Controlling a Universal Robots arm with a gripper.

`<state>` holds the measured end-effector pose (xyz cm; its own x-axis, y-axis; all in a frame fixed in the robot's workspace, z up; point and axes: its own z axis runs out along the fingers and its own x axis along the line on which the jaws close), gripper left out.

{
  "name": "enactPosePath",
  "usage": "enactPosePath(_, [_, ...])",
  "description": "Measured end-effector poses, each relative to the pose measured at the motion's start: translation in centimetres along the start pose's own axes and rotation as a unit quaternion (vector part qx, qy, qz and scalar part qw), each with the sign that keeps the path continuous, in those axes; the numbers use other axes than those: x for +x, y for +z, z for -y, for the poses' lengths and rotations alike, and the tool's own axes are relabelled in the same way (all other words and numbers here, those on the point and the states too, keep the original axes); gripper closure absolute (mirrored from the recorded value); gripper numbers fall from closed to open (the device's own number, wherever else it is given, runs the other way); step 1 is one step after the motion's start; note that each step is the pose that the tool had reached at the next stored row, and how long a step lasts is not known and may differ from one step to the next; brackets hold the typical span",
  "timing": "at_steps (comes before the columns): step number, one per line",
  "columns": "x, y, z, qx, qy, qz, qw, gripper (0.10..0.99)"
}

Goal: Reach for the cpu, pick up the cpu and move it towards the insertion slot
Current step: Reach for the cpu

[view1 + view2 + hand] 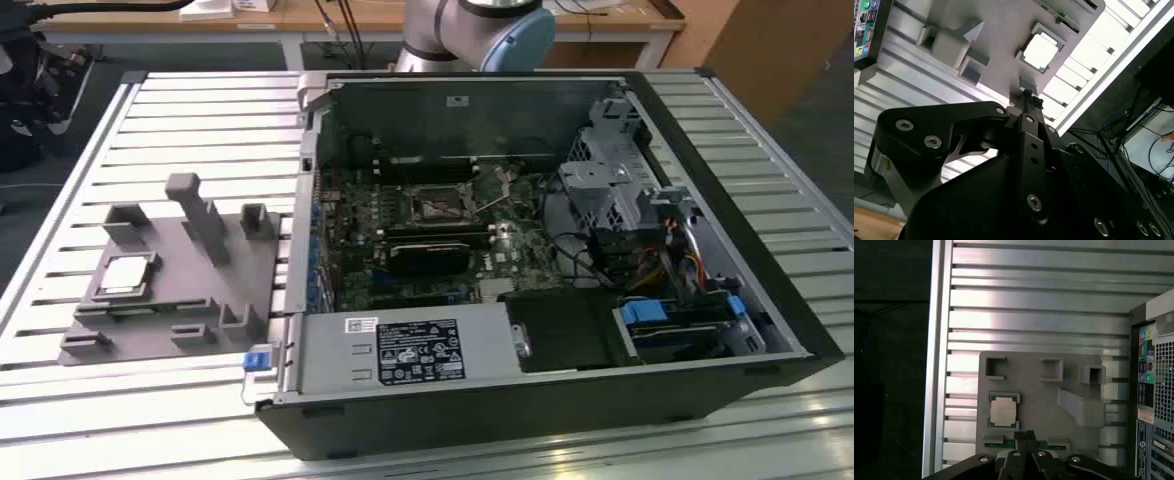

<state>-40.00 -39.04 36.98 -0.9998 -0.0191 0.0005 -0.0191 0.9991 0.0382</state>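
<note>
The cpu lies flat in a recess of the grey fixture plate, at the exterior view's left. Its silvery top also shows in both wrist views. My gripper hangs well above the plate, a little to one side of the cpu and apart from it. The fingertips sit pressed together with nothing between them. The insertion slot is the small square socket on the motherboard inside the open computer case, with its thin lever raised beside it.
The black computer case lies open on the slatted aluminium table. A power supply and drive cage with cables fill its near and right parts. Upright grey blocks stand on the fixture plate. The arm's base is behind the case.
</note>
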Motion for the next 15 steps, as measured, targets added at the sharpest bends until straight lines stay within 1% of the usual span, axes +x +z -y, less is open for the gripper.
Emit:
enactPosePath(5, [0.01,-0.01,0.00,0.0000,0.000,-0.0001,1.0000,0.980])
enactPosePath(10, [0.26,0.05,0.00,0.0000,0.000,0.0000,1.0000,0.980])
enactPosePath(15, [0.35,0.17,0.05,0.0000,0.000,-0.0001,1.0000,0.980])
